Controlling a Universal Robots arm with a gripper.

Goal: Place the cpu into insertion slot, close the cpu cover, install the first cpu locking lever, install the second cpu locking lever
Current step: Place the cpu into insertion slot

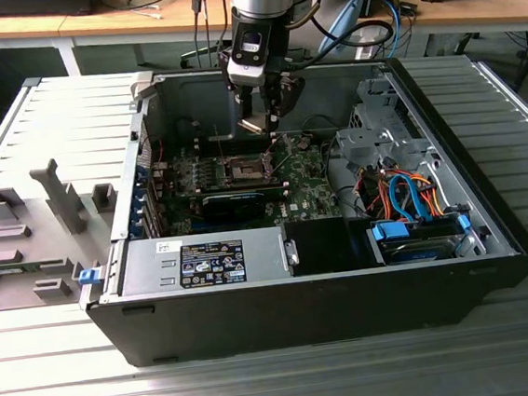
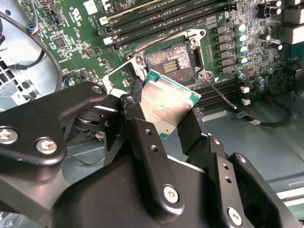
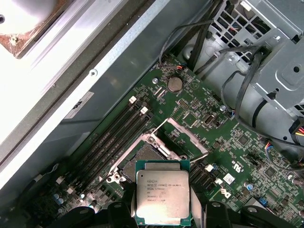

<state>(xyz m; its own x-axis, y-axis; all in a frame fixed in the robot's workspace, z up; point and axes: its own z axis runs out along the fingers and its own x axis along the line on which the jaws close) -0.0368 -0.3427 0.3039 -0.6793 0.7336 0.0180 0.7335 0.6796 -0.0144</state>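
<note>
Overlapping the insertion slot [image 3: 142,159] in the first wrist view, the cpu [image 3: 163,197] hangs above it, pinched by the downward-pointing gripper [image 1: 261,116].

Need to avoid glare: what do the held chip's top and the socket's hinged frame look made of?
Small square silver-grey chip: likely a metal lid, matte, with a soft even sheen; green laminate rim. Thin silvery hinged frame: probably bare steel, shinier, with bright edge highlights.
</note>
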